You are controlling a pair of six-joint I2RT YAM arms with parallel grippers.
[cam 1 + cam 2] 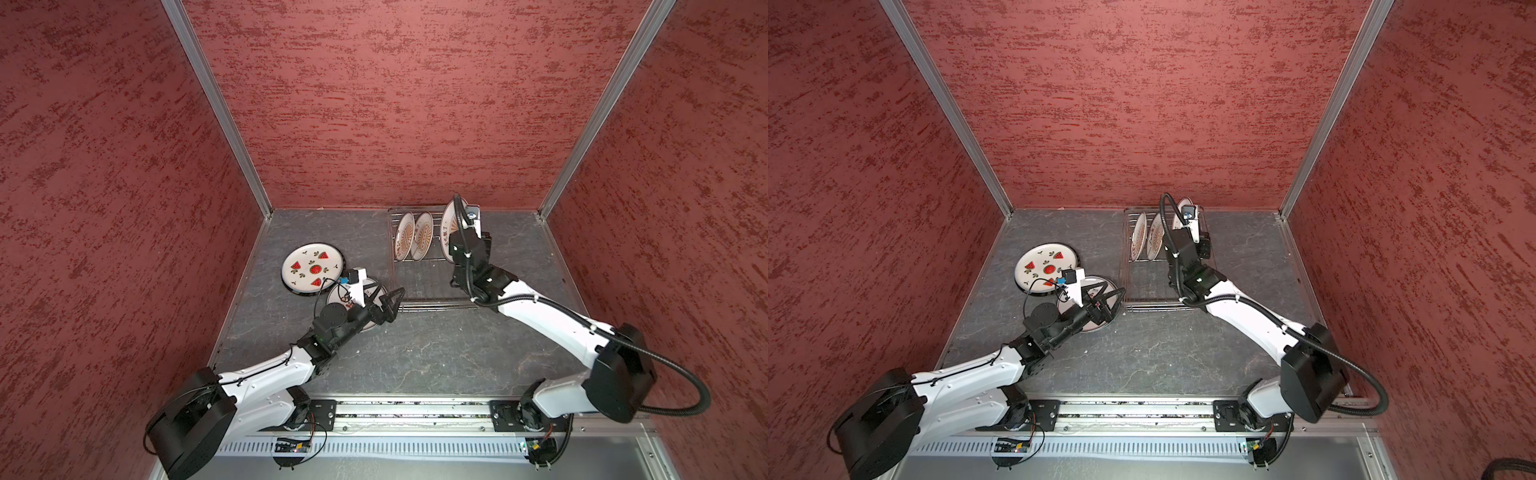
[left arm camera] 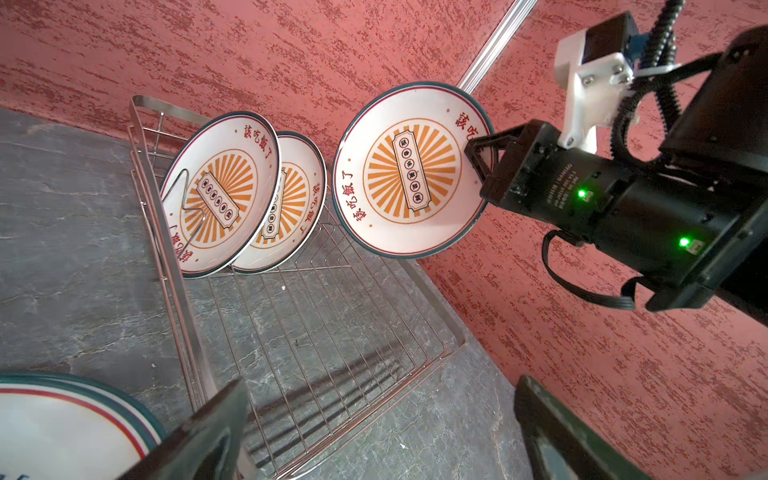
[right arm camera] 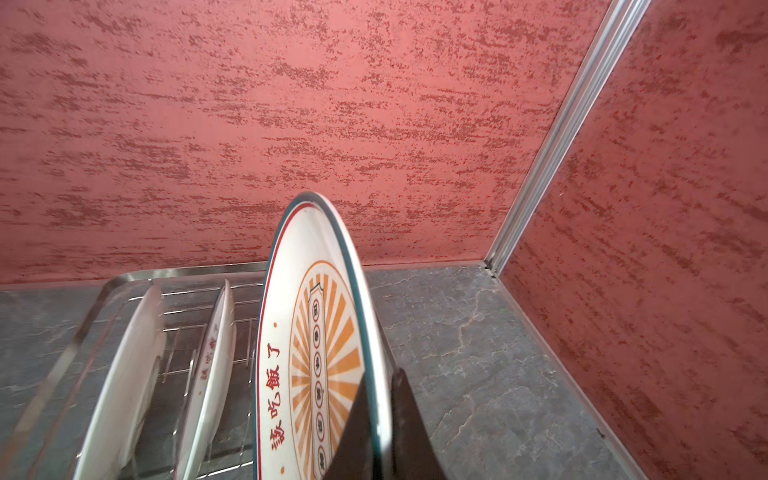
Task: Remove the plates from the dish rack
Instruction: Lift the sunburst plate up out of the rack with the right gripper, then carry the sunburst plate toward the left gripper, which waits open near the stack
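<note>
right claw (image 2: 482,166) clamps the rim of one sunburst plate (image 2: 409,170), upright, at the upper right end of the dish rack (image 1: 436,306). two more plates (image 1: 405,235) stand in the rack. left claw (image 1: 395,304) wide, empty, at centre frame. watermelon plate (image 1: 312,268) flat on the surface (image 1: 415,353), left of centre.

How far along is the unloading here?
Done: the watermelon plate and at least one more plate lie flat on the table. In hand: the right gripper pinches a sunburst plate by its rim, apparently lifted off the dish rack. Remaining: two more sunburst plates stand in the rack. The left gripper is open, empty.
</note>
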